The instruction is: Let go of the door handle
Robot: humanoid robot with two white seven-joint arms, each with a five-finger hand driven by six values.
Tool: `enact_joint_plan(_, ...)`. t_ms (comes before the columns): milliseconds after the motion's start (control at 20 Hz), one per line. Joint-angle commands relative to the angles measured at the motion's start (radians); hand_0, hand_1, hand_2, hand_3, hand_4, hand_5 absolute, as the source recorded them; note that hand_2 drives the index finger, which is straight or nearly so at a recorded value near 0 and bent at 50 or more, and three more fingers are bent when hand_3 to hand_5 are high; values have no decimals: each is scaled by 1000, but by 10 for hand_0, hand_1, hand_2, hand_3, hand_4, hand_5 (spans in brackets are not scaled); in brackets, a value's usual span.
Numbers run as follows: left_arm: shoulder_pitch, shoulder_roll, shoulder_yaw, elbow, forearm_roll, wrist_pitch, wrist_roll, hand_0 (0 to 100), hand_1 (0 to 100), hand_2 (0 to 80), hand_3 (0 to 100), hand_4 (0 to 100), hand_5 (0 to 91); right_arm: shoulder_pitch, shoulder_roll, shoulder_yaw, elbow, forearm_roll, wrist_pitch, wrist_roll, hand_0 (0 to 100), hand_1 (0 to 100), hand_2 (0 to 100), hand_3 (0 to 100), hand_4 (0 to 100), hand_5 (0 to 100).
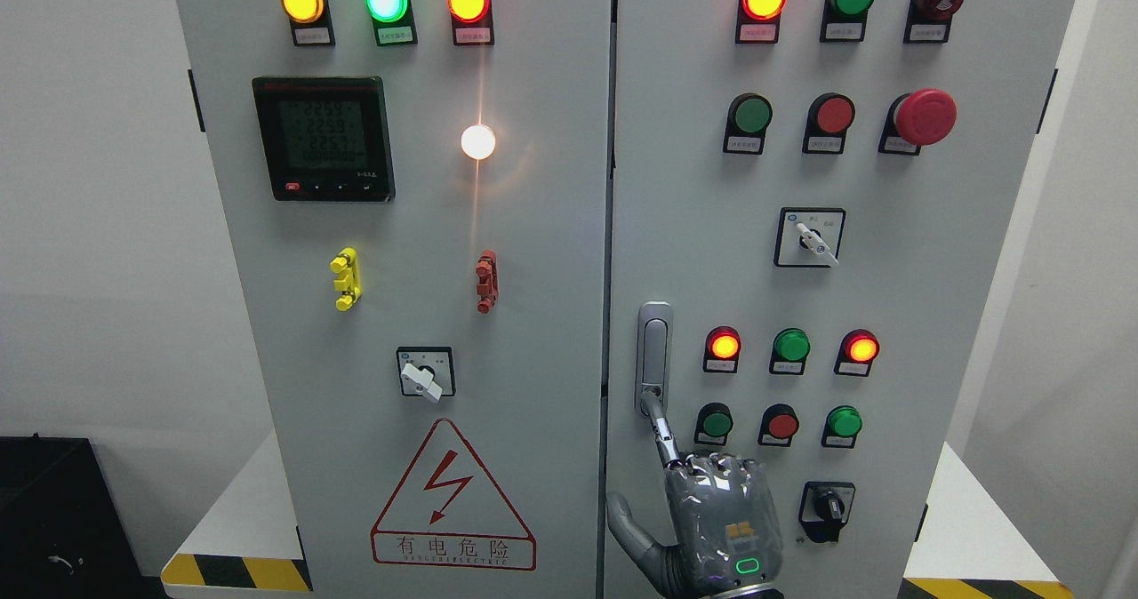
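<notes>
A silver door handle (654,350) stands upright at the left edge of the right cabinet door (969,252). My right hand (711,501) comes up from the bottom edge just below it, its back facing the camera. The index finger (660,426) is stretched upward and its tip touches the handle's lower end. The other three fingers are curled into the palm and the thumb (627,523) sticks out to the left. The hand wraps around nothing. My left arm does not show.
The left cabinet door (533,315) carries a meter, lit lamps, yellow and red clips, a rotary switch (425,372) and a warning triangle. Lamps, push buttons, a red emergency button (925,116) and two selector switches cover the right door. The cabinet stands on a white base with hazard stripes.
</notes>
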Motion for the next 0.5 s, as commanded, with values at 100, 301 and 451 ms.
enact_joint_plan(100,17,0,0,0,0,-1,0,120,556,0,0,0,0,3,-1,-2,24,0,1,1,373,237,47,1000,1000,1000)
enact_joint_plan(301,17,0,0,0,1,-1,0,120,556,0,0,0,0,5,1,-2,24,0,1,1,374,240,47,1000,1000,1000)
enact_joint_plan(451,17,0,0,0,1,-1,0,120,556,0,0,0,0,5,-1,-4,25,0,1,1,374,241,48,1000,1000,1000)
